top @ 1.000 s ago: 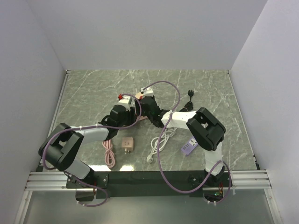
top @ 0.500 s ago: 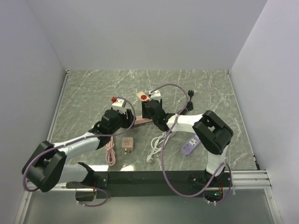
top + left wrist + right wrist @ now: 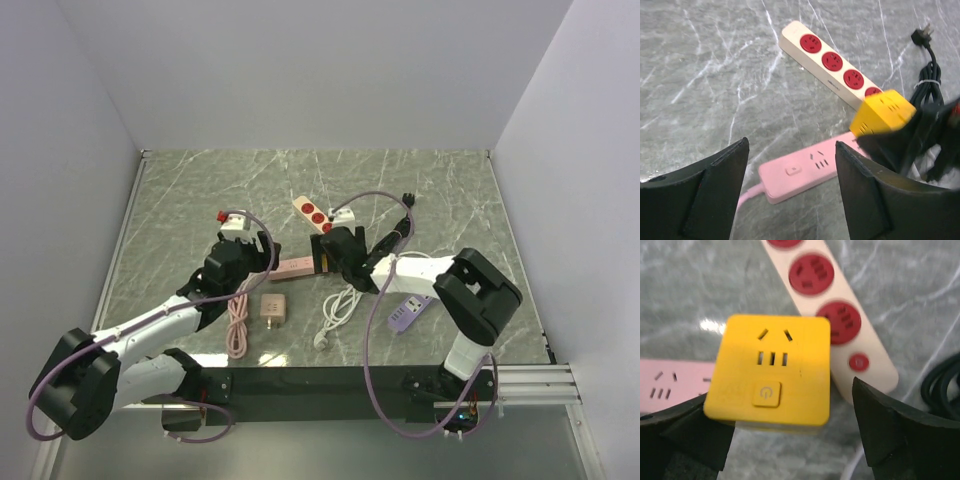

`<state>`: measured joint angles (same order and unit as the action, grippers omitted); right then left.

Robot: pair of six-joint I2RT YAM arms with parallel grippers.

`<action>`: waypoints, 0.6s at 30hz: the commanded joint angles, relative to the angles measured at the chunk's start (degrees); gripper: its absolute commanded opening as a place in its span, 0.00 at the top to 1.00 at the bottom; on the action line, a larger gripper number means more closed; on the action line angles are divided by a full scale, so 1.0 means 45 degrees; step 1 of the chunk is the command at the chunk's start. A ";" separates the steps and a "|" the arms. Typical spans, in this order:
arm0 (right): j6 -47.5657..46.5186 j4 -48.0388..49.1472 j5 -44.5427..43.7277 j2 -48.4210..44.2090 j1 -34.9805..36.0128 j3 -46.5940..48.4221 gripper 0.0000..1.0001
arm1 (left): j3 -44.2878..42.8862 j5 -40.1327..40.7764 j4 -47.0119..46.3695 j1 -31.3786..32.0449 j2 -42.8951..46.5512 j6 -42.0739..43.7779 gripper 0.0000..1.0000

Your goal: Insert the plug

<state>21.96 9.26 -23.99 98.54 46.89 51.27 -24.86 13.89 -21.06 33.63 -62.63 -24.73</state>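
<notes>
The yellow plug (image 3: 771, 369) sits on the right end of a pink power strip (image 3: 801, 167), socket face and power button up; I cannot tell how deep its pins are. My right gripper (image 3: 780, 392) straddles it, open, with a clear gap at the right finger (image 3: 887, 427). From the left wrist the plug (image 3: 882, 113) shows partly behind the right arm's black fingers. My left gripper (image 3: 791, 150) hangs open over the strip's left end, holding nothing. From above, the left gripper (image 3: 248, 252) and right gripper (image 3: 328, 256) flank the strip (image 3: 293, 267).
A white strip with red sockets (image 3: 311, 212) lies just behind the plug. A black cord (image 3: 400, 222) and white cable (image 3: 340, 303) lie at the right, beside a purple strip (image 3: 405, 313). A tan adapter (image 3: 272, 308) and pink cable (image 3: 237, 322) lie near the front.
Both grippers have opened wider, and the left one has risen. The right one has let go of the yellow plug, and the white strip behind is now uncovered.
</notes>
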 commanded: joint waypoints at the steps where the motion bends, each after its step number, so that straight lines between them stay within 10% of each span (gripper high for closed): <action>1: -0.0308 -0.1569 0.0370 -0.0919 0.0184 -0.0474 0.05 | 0.0037 0.0663 0.0128 0.0027 0.0402 -0.0305 0.24; 18: 0.0023 -0.3853 -0.0533 -0.4419 0.2801 0.0032 0.03 | 0.0447 0.1483 0.0441 -0.0090 0.1339 -0.0811 0.18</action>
<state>21.17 -4.78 -27.79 79.18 58.83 48.18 -23.35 18.31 -18.50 33.56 -58.54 -26.74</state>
